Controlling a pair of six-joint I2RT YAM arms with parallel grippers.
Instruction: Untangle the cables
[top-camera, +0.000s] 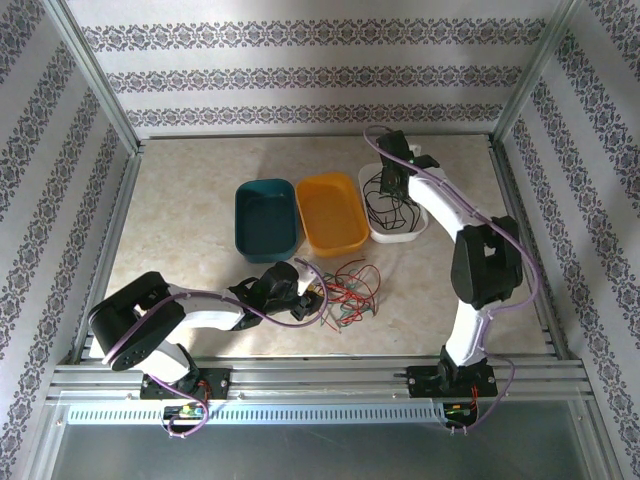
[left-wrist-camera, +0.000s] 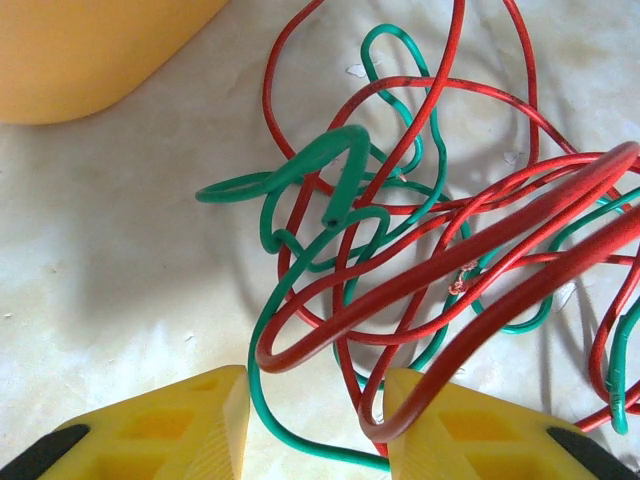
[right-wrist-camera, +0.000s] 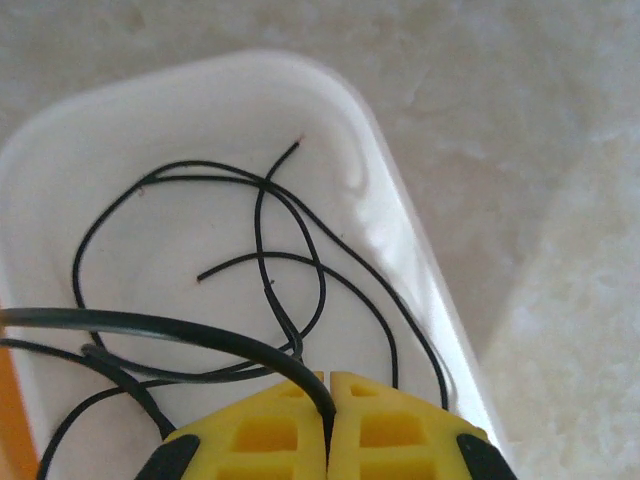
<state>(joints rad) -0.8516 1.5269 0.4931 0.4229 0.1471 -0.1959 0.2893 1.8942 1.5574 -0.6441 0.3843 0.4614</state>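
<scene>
Table holds prob soft, light red & green cables; L end effector wide, R end effector pinches black cable, so grab loose loops.

No legible text or labels.

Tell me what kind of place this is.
Probably a robot lab test cell: an aluminium frame encloses the marble-look table, and patterned backdrop panels line the walls.
</scene>
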